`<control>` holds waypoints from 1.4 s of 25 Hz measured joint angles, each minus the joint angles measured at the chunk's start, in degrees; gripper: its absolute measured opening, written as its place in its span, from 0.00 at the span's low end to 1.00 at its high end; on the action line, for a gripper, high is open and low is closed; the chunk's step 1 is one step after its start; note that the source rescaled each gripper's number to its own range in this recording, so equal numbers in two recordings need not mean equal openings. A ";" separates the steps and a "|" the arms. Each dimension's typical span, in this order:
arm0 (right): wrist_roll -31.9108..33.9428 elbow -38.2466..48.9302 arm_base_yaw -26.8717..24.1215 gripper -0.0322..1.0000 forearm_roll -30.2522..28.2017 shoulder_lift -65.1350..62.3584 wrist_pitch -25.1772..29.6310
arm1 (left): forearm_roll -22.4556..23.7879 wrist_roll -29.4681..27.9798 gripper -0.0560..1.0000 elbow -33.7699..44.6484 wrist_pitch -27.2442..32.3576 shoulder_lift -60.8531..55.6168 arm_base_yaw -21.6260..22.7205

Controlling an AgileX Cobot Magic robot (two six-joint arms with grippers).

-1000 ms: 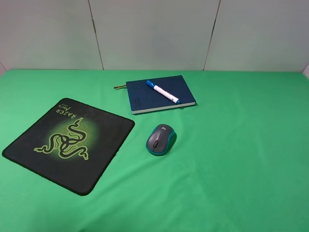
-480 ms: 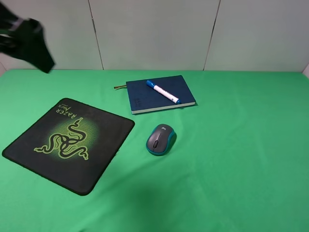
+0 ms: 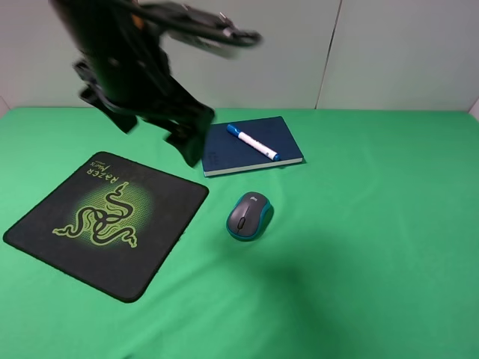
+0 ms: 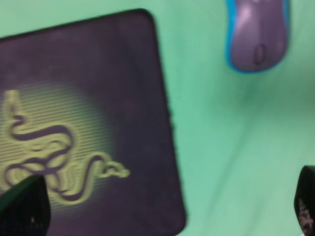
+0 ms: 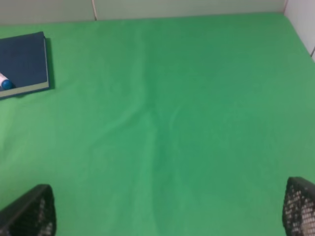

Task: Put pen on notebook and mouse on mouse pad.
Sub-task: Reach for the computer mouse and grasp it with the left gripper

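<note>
The pen [image 3: 253,142] lies diagonally on the navy notebook [image 3: 277,136] at the back centre. On the green cloth in front of the notebook sits the mouse [image 3: 249,215], just right of the black mouse pad [image 3: 105,221] and not touching it. My left gripper [image 3: 187,142] hangs open and empty above the table, over the notebook's left edge and the pad's far corner. Its wrist view looks down on the mouse pad [image 4: 88,123] and the mouse [image 4: 257,34], with the left gripper [image 4: 157,211] spread wide. The right gripper [image 5: 162,211] is open and empty over bare cloth, away from the notebook [image 5: 22,64] and the pen [image 5: 6,82].
Green cloth [image 3: 374,247] covers the whole table, ending at white wall panels [image 3: 247,52] behind. The black left arm [image 3: 127,52] fills the upper left and hides the notebook's left corner. The right arm does not show in the high view.
The left arm has swung in from the upper left corner and now reaches over the pad's far corner to the notebook's left edge. Pen, notebook, mouse and pad have not moved.
</note>
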 joint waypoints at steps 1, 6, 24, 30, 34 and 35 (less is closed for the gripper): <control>0.00 0.00 0.00 1.00 0.00 0.00 0.00 | -0.06 -1.10 0.98 -0.44 -0.45 1.68 -1.18; 0.00 0.00 0.00 1.00 0.00 0.00 0.00 | -1.31 -4.06 0.98 -3.55 -1.46 9.22 -5.38; 0.00 0.00 0.00 1.00 0.05 0.00 0.00 | -2.97 -7.44 0.98 -13.62 -5.39 27.49 -6.55; 0.00 0.00 0.00 1.00 0.05 0.00 0.00 | -2.97 -8.14 0.97 -21.52 -4.23 33.68 -6.55; 0.00 0.00 0.00 1.00 0.05 0.00 0.00 | -2.83 -8.78 0.97 -23.29 -3.64 35.61 -6.55; 0.00 0.00 0.00 1.00 0.05 0.00 0.00 | -2.75 -8.91 0.97 -23.29 -3.32 35.78 -6.55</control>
